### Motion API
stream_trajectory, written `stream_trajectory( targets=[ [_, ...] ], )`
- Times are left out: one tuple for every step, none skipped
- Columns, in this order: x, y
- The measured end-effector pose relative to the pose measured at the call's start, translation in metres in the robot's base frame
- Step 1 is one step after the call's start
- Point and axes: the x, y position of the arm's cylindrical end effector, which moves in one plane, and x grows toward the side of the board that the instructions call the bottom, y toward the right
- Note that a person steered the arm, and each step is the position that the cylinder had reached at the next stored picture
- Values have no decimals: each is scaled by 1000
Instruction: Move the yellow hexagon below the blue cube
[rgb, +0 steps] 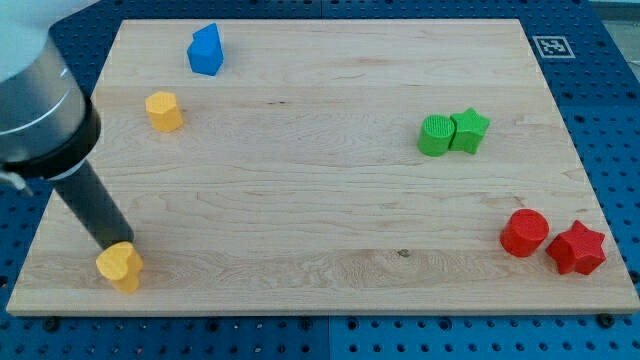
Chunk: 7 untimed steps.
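Note:
The yellow hexagon (164, 110) sits near the view's upper left of the wooden board. The blue cube (205, 50) stands above and a little right of it, near the board's top edge. My tip (112, 243) is at the lower left of the board, far below the hexagon. It is down at the far side of a yellow heart-shaped block (120, 266).
A green cylinder (436, 135) and a green star (469, 130) sit touching at the right. A red cylinder (524, 233) and a red star (576, 248) lie at the lower right corner. The board's left edge (40, 230) is close to my tip.

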Motion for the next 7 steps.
stream_trajectory(
  targets=[
    [-33, 1],
    [-85, -4],
    [-131, -49],
    [-187, -80],
    [-239, -59],
    [-240, -29],
    [-221, -20]
  ],
)
